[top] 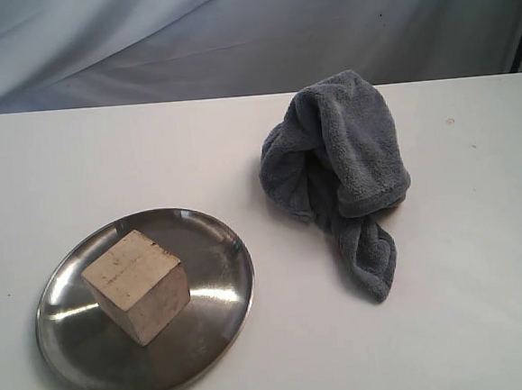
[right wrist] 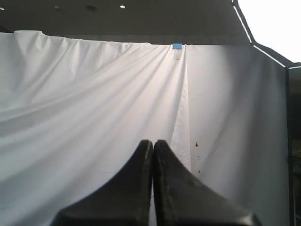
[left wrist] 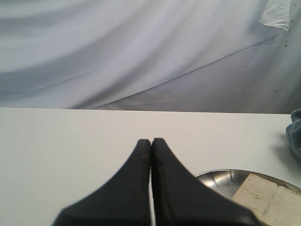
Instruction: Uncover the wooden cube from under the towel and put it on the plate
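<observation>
The pale wooden cube [top: 137,286] rests on the shiny steel plate [top: 217,320] at the front left of the white table. The dark grey towel [top: 340,171] lies crumpled in a heap to the right of the plate, apart from it. No arm shows in the exterior view. In the left wrist view my left gripper [left wrist: 151,141] is shut with nothing in it, above the table, with the plate [left wrist: 221,179] and cube [left wrist: 270,202] close beside it and a towel edge [left wrist: 295,134] further off. My right gripper [right wrist: 153,142] is shut and empty, facing the backdrop.
A white cloth backdrop [top: 230,35] hangs behind the table's far edge. Bare white tabletop [top: 105,162] surrounds the plate and towel. The right wrist view shows only the backdrop [right wrist: 94,94] with a blue clip [right wrist: 177,46].
</observation>
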Robot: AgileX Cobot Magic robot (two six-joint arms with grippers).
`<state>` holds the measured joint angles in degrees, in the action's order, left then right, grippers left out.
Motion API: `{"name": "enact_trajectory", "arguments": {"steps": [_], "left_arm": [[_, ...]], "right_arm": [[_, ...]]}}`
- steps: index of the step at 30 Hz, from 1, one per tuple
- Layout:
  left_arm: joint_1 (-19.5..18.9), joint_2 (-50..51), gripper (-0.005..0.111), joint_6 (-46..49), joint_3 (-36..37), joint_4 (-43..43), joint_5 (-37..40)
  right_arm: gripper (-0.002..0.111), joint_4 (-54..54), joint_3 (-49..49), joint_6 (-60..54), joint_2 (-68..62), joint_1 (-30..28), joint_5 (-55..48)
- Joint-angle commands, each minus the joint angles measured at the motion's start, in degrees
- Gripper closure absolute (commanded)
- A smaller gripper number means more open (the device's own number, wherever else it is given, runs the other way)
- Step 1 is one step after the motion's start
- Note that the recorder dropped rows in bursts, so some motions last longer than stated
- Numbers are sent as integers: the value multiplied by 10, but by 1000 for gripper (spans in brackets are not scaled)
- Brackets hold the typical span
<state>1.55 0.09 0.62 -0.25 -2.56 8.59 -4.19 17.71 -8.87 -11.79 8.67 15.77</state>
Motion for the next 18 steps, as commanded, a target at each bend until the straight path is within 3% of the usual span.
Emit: {"name": "enact_trajectory", "arguments": {"steps": [1, 18], "left_arm": [[0, -1, 105, -2, 3, 0, -2], [0, -1, 105, -2, 3, 0, -2]], "right_arm": [[108, -1, -2, -3, 37, -2, -17], [108, -1, -2, -14, 118, -2, -103]]}}
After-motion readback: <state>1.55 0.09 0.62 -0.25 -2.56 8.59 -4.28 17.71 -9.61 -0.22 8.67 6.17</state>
